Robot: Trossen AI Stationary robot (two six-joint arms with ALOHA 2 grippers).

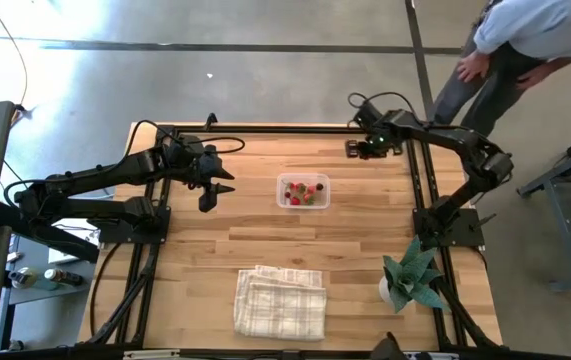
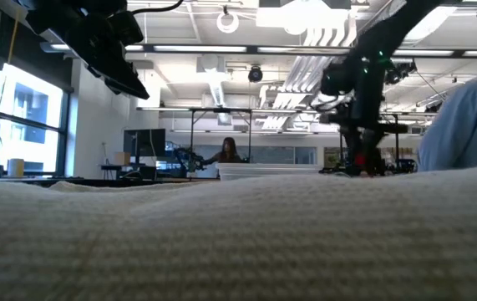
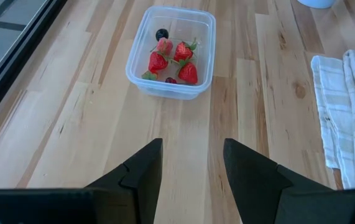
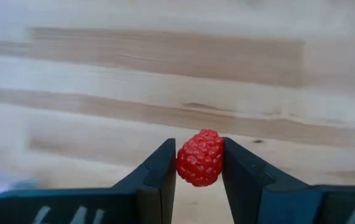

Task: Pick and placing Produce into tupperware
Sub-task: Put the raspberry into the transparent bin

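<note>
I see a light wooden table of long planks. On it, near the middle, sits the clear tupperware with red produce inside. A folded white checked cloth lies at the near edge, a small potted plant beside it.

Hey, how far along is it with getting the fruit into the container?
Done: several red berries and one dark one already lie in the clear tupperware. In hand: the right gripper, near the table's far right corner, is shut on a raspberry. The left gripper hangs open beside the tupperware. Left: carrying that raspberry over. No other loose fruit shows.
</note>
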